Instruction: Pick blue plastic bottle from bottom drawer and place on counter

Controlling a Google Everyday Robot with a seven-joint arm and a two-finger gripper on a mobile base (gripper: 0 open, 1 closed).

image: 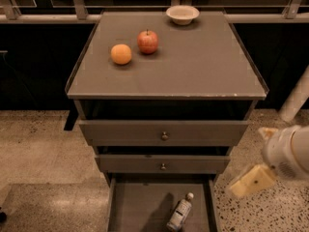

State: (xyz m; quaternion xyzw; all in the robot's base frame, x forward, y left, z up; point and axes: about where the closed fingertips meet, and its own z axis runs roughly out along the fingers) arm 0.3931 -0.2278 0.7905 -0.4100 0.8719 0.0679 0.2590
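Seemingly gripper (252,181) beside bottom drawer (131,210) (blue plastic bottle (179,213) lying inside).

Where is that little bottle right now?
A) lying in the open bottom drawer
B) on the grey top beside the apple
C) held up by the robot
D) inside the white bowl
A: the blue plastic bottle lies on the floor of the open bottom drawer, while the gripper hangs to the right of that drawer, apart from the bottle.

Dim scene; soft overhead light brightens the table (193,66), up and left of the pincer (252,181), which shows pale at lower right. Left of the pincer, black shadow fills the drawer gaps and streaks the floor of the bottom drawer (129,208).
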